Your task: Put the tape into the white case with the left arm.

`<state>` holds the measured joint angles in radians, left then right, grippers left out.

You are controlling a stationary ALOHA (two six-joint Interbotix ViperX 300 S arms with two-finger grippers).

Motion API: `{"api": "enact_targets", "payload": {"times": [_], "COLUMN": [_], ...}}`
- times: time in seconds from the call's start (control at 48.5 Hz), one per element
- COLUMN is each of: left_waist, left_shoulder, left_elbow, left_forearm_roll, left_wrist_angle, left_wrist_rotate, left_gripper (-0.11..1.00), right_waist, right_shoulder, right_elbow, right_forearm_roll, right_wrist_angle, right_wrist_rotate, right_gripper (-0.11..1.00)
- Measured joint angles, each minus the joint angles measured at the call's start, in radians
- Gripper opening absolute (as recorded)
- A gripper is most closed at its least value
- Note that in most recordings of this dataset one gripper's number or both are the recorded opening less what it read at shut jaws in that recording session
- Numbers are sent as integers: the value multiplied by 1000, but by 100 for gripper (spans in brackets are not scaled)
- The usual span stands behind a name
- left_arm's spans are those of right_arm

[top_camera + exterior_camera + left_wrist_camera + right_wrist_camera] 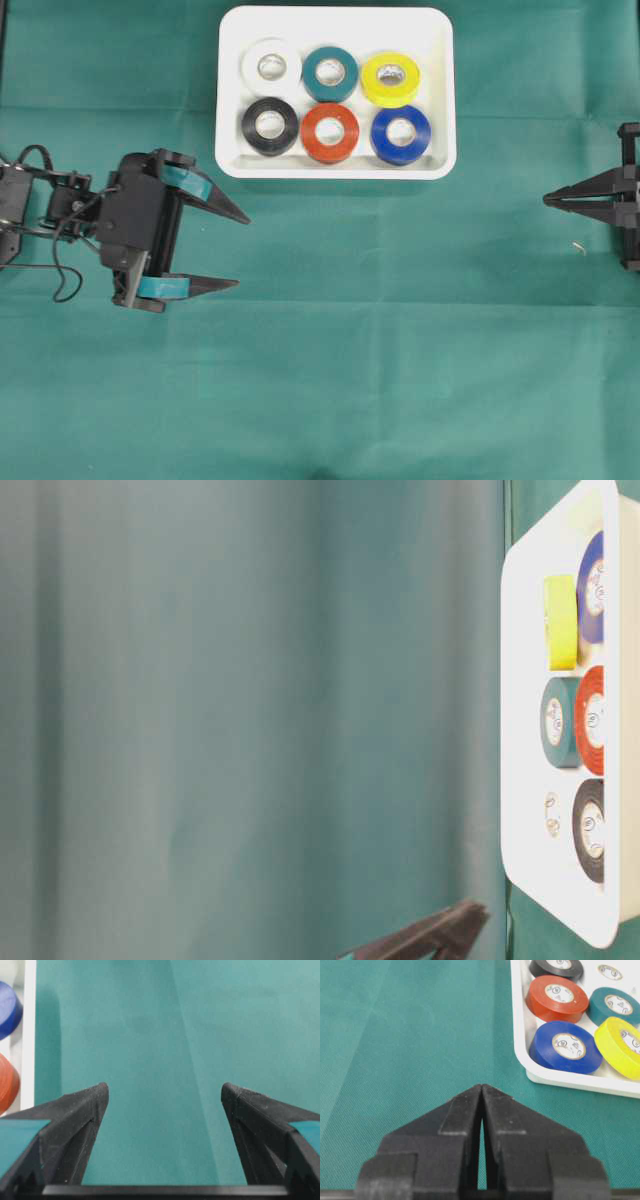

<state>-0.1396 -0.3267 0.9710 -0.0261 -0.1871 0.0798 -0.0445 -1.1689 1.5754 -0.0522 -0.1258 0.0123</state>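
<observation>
Since six tape rolls lie in the white case (337,164), white (271,66), teal (330,73) and yellow (391,79) in the far row, black (270,125), red (330,132) and blue (401,134) in the near row, no roll is visible on the green cloth (400,330) outside it. Judged from this layout, the placing step appears complete and the release is done. Just beside the case's near-left corner, the left gripper (242,250) has its teal-banded fingers (82,1105) spread wide with nothing between them, only bare cloth. At the right edge, well apart from the case, the right gripper (550,200) has its jaws pressed together, empty. Any next move calls only for clearing the left arm from the case without touching its rim.
</observation>
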Motion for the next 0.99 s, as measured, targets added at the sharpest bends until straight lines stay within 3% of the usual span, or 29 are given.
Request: {"api": "enact_targets", "payload": {"times": [0.557,0.991], "left_waist": [0,55], "left_shoulder": [-55,-322], "left_elbow": [32,173], "left_forearm_roll": [2,0], "left_wrist_angle": [-2,-2], "left_wrist_rotate": [0,2], "left_gripper": [97,97], "right_waist": [2,0], "right_shoulder": [0,2], "right_elbow": [0,0], "right_forearm_roll": [0,0], "right_wrist_angle": [0,0], "right_wrist_rotate": [0,0], "right_gripper": [-9,-9]}}
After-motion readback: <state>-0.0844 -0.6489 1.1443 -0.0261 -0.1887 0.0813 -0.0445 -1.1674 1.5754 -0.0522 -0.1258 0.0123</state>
